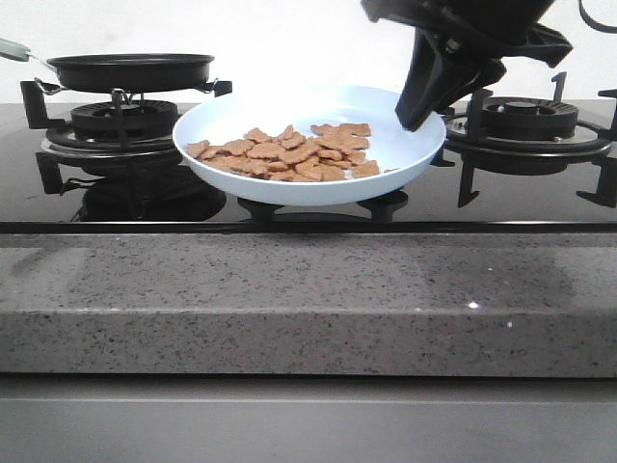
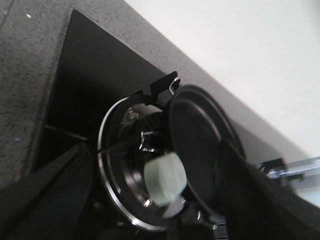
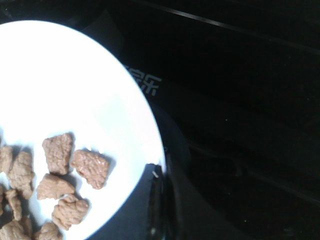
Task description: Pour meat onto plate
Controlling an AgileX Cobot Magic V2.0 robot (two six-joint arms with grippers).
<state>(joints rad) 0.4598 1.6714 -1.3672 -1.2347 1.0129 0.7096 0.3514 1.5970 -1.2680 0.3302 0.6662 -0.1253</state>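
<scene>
The pale-blue plate [image 1: 410, 145] is over the middle of the hob, and the orange-brown meat [image 1: 289, 154] lies in a loose pile on its left half. My right gripper [image 1: 416, 114] comes down from the upper right and is shut on the plate's right rim. In the right wrist view a dark finger [image 3: 145, 210] lies on the plate [image 3: 75, 100] near several meat pieces [image 3: 75, 170]. My left gripper [image 2: 160, 210] is open. Its dark fingers stand wide on either side of the pale handle [image 2: 165, 177] of the black pan [image 2: 195, 145], not touching it.
The black frying pan [image 1: 130, 69] sits on the left burner [image 1: 120, 121] with its handle [image 1: 13, 48] pointing left. Another burner with a grate [image 1: 525, 121] is at the right. A speckled stone counter edge [image 1: 308, 299] runs along the front.
</scene>
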